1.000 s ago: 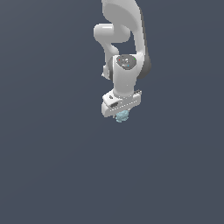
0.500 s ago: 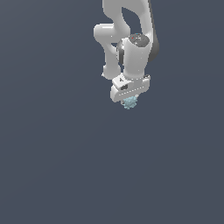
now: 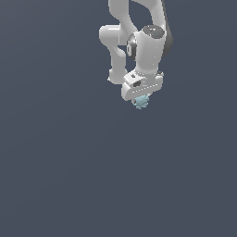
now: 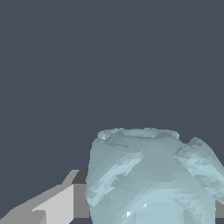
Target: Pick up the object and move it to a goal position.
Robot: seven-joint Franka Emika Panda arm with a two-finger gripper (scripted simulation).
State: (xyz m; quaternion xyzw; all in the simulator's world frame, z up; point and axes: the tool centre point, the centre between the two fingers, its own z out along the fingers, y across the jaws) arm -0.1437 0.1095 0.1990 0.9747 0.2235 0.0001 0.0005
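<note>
Object [image 3: 141,102] sits directly under the gripper [image 3: 142,98], clamped betw. its fingers [image 4: 50,205] and poking out just below, w/ arm hanging in the exterior view's upper right; no goal marker visible, so carry direction can't be judged.

- The gripper [image 3: 141,98] has risen and shifted toward the exterior view's right since the earlier frames.
- The object [image 3: 141,102] has travelled up with it.
- The wrist hasn't turned the gripper over.
</note>
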